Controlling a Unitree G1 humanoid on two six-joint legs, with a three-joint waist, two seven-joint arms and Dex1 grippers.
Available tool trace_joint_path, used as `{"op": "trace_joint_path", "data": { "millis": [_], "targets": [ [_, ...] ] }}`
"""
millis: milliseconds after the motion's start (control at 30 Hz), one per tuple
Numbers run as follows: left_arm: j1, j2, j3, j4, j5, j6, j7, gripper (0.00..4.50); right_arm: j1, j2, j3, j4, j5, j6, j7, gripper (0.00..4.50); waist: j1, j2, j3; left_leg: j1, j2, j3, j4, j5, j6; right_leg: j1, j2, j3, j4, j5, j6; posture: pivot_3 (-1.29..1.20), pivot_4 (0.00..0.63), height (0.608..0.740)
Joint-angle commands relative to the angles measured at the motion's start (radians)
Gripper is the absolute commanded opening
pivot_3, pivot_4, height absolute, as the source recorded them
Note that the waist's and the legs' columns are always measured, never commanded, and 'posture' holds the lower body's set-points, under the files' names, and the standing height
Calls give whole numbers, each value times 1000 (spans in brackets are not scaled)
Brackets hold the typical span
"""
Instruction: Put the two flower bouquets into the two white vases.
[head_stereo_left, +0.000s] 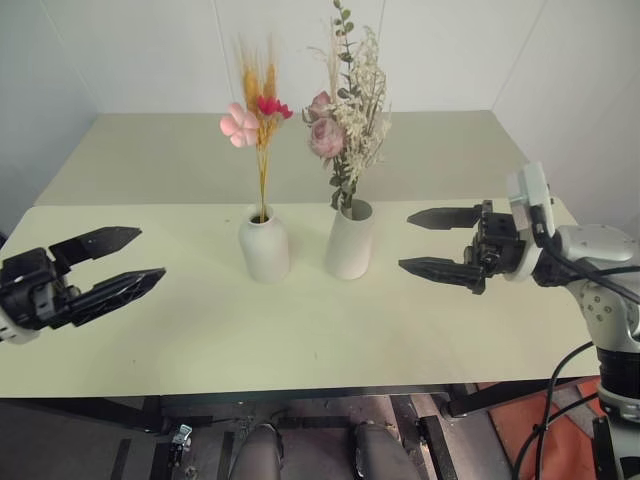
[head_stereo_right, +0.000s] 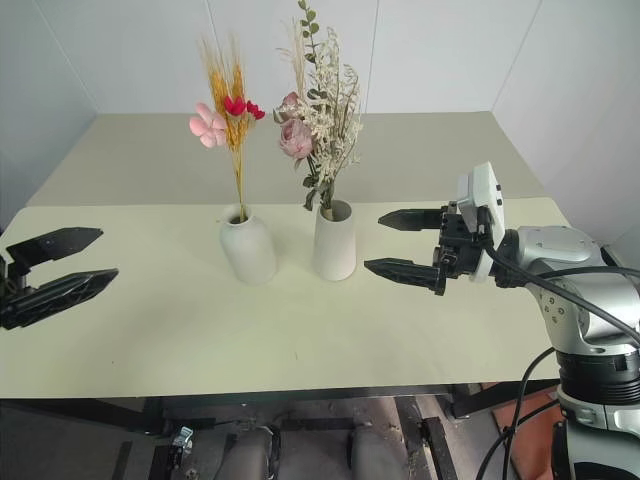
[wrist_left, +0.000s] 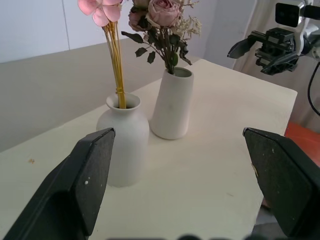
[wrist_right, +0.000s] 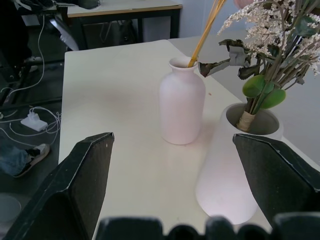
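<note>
Both bouquets, slim (head_stereo_left: 258, 120) and bushy (head_stereo_left: 345, 110), stand upright in the vases (head_stereo_left: 264, 245) (head_stereo_left: 350, 240); the left tool (head_stereo_left: 112, 265) and right tool (head_stereo_left: 430, 241) are level, gaping, empty.

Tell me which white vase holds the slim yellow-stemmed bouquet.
The short narrow-necked bottle vase, on the left gripper's side. The taller wide-mouthed vase beside it holds the bushy pink rose bouquet instead.
</note>
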Motion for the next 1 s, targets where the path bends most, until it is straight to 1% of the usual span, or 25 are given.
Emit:
{"op": "trace_joint_path", "data": {
  "millis": [33, 467, 567, 733, 900, 1000],
  "targets": [
    [24, 9, 48, -39, 2, -30, -17, 4458, -6, -17, -29, -2, -1, -22, 1, 4500, 0, 0, 0, 0, 0, 0, 0, 0, 0, 0, 0, 0, 0, 0, 0, 0, 150, 740],
    [31, -9, 18, -67, -6, -66, 31, 4458, -13, -39, -43, 13, -1, -15, -2, 4500, -2, 0, 0, 0, 0, 1, 0, 0, 0, -1, 0, 0, 0, 0, 0, 0, 150, 740],
    [19, -24, -4, -69, 36, -99, 66, 4458, -11, -40, -40, 15, -4, -17, -3, 4500, -1, 0, 0, 0, 0, 1, 0, 0, 0, -1, 0, 0, 0, 0, 0, 0, 150, 740],
    [-94, -30, -95, -28, 70, -159, 140, 4458, -21, -32, -30, 23, -10, -20, -10, 4500, 1, 0, 0, 0, 0, 1, 0, 0, 0, 0, 0, 0, 0, 0, 0, 0, 150, 740],
    [-255, -51, -241, 53, 157, -226, 219, 4458, -31, -20, -27, 29, -14, -26, -22, 4500, 0, 0, 0, 0, 0, 2, 0, 0, 0, 0, 0, 0, 0, 3, 5, 0, 150, 740],
    [-357, -80, -336, 125, 223, -271, 252, 4458, -30, -13, -23, 26, -16, -28, -27, 4500, 0, 0, 0, -1, 0, 1, 0, 0, 0, 0, 0, 0, 0, 4, 6, 0, 150, 740]
  ]
}}
